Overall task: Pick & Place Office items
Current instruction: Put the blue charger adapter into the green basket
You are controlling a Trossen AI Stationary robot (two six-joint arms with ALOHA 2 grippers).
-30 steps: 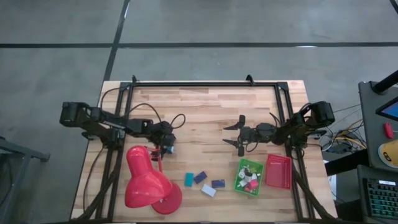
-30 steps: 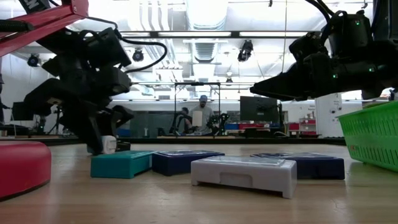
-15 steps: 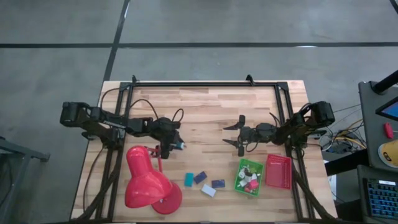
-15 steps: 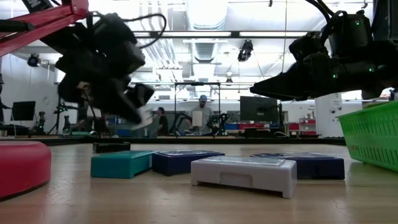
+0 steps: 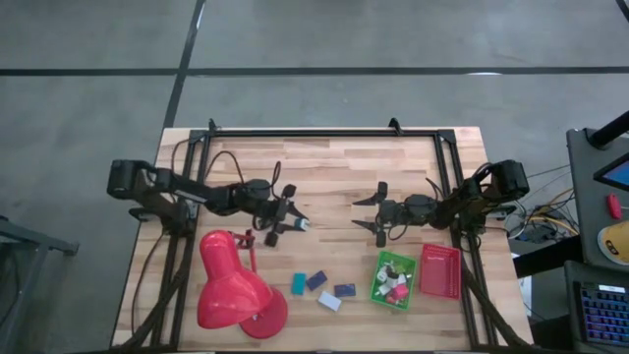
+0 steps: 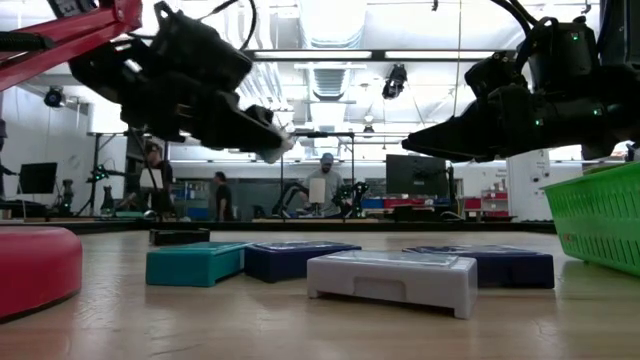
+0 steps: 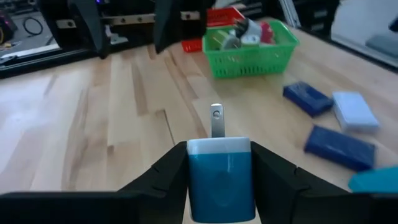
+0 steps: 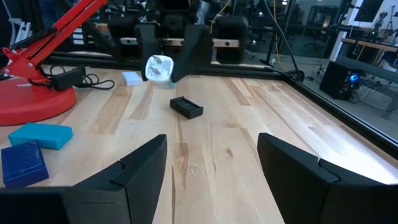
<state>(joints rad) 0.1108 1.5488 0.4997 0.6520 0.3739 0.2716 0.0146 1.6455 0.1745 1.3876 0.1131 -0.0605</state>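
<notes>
The left tool hangs above the middle of the desk, its fingers pinching a small blue-and-white plug adapter with its metal prong pointing forward, clear of the wood. In the right wrist view the same adapter shows white-faced between those dark fingers, with a small black block lying on the desk just in front of it.

The right tool hovers over the desk to the right of centre, its fingers spread and holding nothing.

Near the front edge lie four loose pieces close together: a teal block, a dark blue block touching or nearly touching it, a white block, and another dark blue block. To their right a green basket holds several small pieces in pink, white and black, and a red tray sits just beside it. A red lamp stands at the front left.
</notes>
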